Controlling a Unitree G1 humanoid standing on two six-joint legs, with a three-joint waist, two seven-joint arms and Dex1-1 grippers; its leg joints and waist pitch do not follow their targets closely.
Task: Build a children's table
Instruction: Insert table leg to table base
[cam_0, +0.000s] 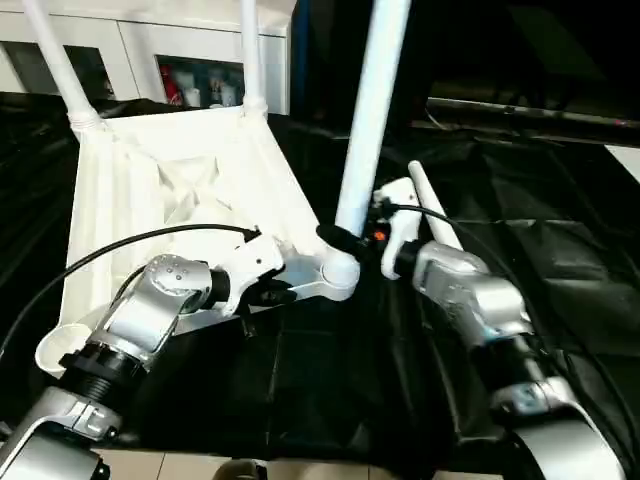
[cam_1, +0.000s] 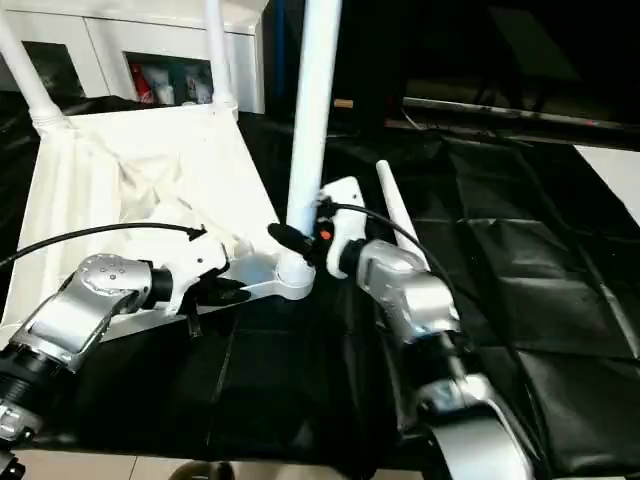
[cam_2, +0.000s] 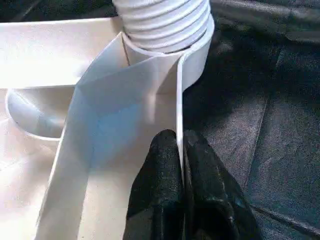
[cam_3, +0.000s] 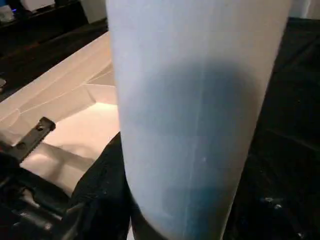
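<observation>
Table top (cam_0: 180, 180) lies upside down before us on the black-covered desk (cam_0: 560, 260), its ribbed underside facing up. We see two legs already standing upright in the far corner sockets, one at the far left (cam_0: 62, 62) and one at the far right (cam_0: 250, 55), both well beyond our claws. A third leg (cam_0: 370, 110) stands upright in the near right corner socket (cam_0: 340, 270), which sits between our two claws. A fourth leg (cam_0: 432, 205) lies loose on the desk just behind our right claw, tapered end pointing away. The near left socket (cam_0: 62, 345), beside our left forearm, holds nothing.

Our left claw (cam_2: 181, 165) is clenched on the thin side wall of the top, one finger on each face of it, just short of the near right socket; the wrist view shows the ribbed base of the upright leg (cam_2: 165, 22) seated in that socket directly ahead of the fingers. Our right claw (cam_0: 345, 240) is grasping the upright leg low down, just above the socket, with a black finger (cam_3: 102, 190) wrapped against the tube.

Beyond the top, past the far legs, we see a white glass-door cabinet (cam_0: 190, 60) with red items (cam_0: 172, 85) behind its glass. Black cables (cam_0: 130, 245) run along both of our forearms.
</observation>
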